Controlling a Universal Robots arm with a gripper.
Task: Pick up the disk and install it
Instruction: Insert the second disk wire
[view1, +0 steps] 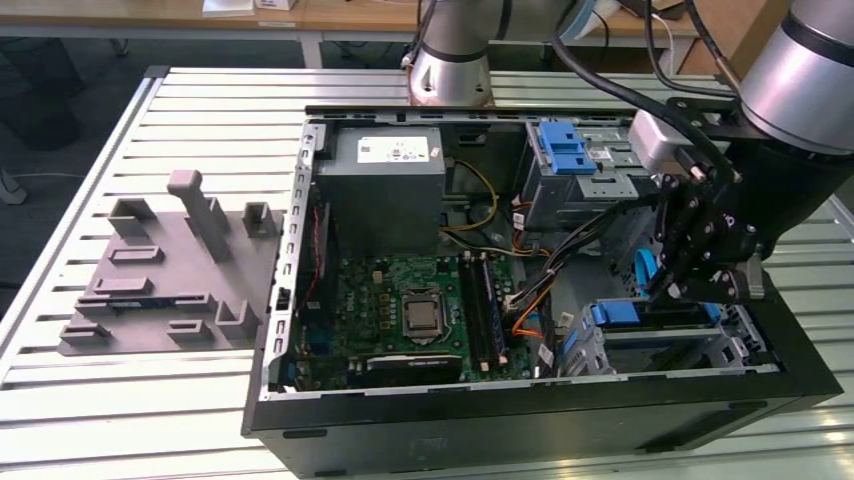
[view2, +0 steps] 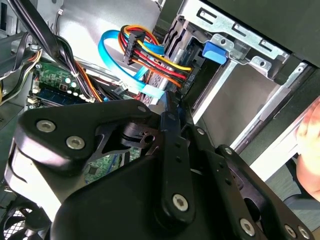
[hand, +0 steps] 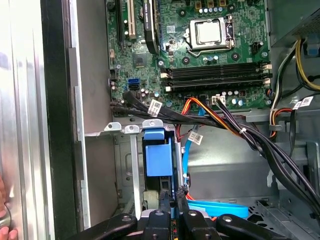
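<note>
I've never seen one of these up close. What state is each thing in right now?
Computer case: lying on its side, open.
Processor: seated on the board, bare, no cooler on it.
Drive cage: fixed inside the case, cables running beside it.
Gripper: lowered into the case, at the drive cage.

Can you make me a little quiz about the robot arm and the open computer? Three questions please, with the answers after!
1. True or false: the computer case is open, and its green motherboard can be seen.
2. Pick one: in the first wrist view, what colour is the latch just in front of the gripper? A red, B blue, C yellow.
3. Fill in the gap: the grey moulded tray lies on the table to the exterior view's ____ of the case.

Key: 1 true; 2 B; 3 left.
</note>
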